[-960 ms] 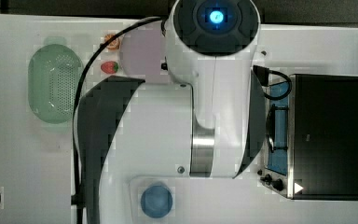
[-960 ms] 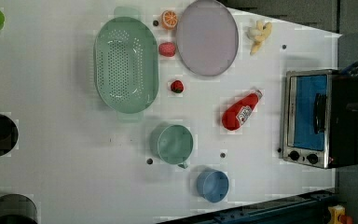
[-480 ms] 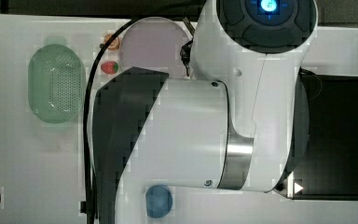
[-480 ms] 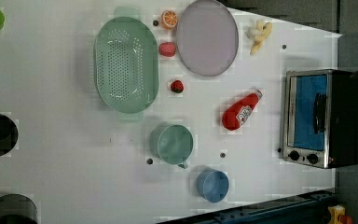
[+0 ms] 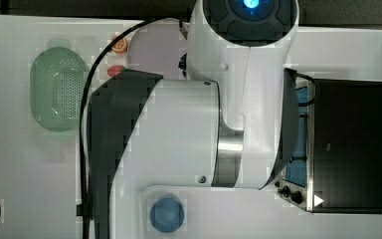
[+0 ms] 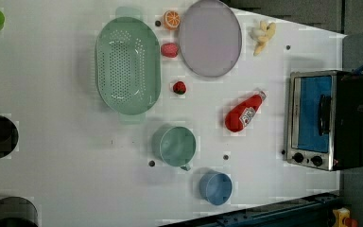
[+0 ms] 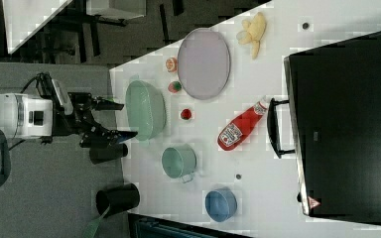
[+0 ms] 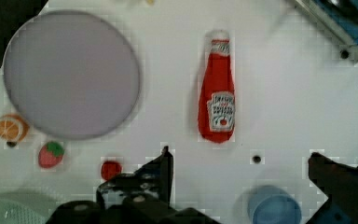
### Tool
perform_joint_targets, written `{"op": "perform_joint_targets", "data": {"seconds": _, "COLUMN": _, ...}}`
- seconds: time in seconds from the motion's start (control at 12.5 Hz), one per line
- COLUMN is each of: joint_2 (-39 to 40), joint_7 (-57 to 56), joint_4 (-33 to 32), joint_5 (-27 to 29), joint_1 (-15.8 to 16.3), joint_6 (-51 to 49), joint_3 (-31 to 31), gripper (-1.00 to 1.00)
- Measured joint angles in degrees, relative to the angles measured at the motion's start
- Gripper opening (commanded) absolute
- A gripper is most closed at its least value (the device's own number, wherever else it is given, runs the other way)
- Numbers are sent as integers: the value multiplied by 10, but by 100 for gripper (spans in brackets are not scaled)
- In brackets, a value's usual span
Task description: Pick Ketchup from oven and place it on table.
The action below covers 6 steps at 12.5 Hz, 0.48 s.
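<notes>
In the top view, the white arm [image 5: 179,134] hides most of the table [image 5: 10,164] beside the black-topped oven [image 5: 350,147]. The left view shows the red ketchup [image 6: 242,112] lying on bare tabletop between a round grey plate [image 6: 210,38] and the oven's closed glass door. The right view shows the gripper [image 7: 121,120], fingers spread open, empty, well apart from it.
</notes>
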Motion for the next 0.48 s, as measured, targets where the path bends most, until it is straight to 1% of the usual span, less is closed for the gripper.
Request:
{"op": "perform_joint_targets", "data": {"seconds": 0.08, "joint_2": -7, "joint_7": 0, "joint_4": -6, "joint_5": -12, "joint_1": 5, "joint_6": 0, "joint_3": 4, "gripper": 100}}
{"op": "perform_joint_targets", "data": {"seconds": 0.32, "joint_2": -27, "joint_7": 1, "joint_4": -7, "joint_5": -17, "joint_1": 11, "joint_6": -5, "joint_3": 7, "gripper": 100}}
{"op": "perform_joint_targets", "data": {"seconds": 0.4, "joint_2": -30, "joint_7": 1, "joint_4": -6, "joint_5": -17, "joint_1": 12, "joint_6": -1, "joint_3": 1, "gripper": 100}}
{"op": "perform_joint_targets", "data": {"seconds": 0.48, "joint_2": -30, "joint_7": 1, "joint_4": -6, "joint_5": 2, "joint_1": 12, "joint_6": 8, "joint_3": -7, "gripper": 100}}
